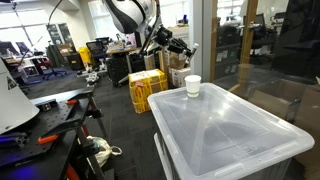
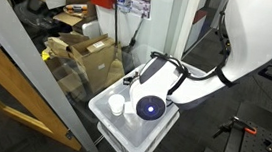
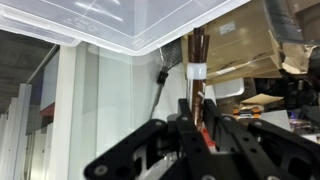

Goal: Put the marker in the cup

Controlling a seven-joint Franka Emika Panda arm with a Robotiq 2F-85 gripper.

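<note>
In an exterior view, the cup [image 1: 193,86], white paper with a rolled rim and a slight taper, stands upright on the far corner of the bin lid [image 1: 225,125]. The lid is translucent plastic, smooth and glossy, with shallow moulded creases. The gripper [image 1: 178,47], dark and angular, hangs at 11 o'clock from the cup, higher up and apart from it. The marker is a slim stick held in the gripper. Yellow crates [image 1: 147,88] sit on the floor at 9 o'clock from the cup. A glass partition [image 1: 270,50] runs along at 3 o'clock.

In an exterior view, the cup [image 2: 117,105] sits near a corner of the bin lid [image 2: 130,138]. The white, rounded arm [image 2: 165,87] bends over the lid and hides much of it. Its round dark joint cap [image 2: 150,108] lies at 3 o'clock, just beside the cup. Cardboard boxes [image 2: 83,49] stand at 11 o'clock, behind a glass pane.

In the wrist view, the black gripper [image 3: 198,108] is clamped on the marker [image 3: 198,45]. The marker is a slim reddish-brown stick with a white band, pointing to 12 o'clock. The lid's rounded corner [image 3: 130,25] spans the top, and a cardboard box [image 3: 250,40] shows at 2 o'clock.
</note>
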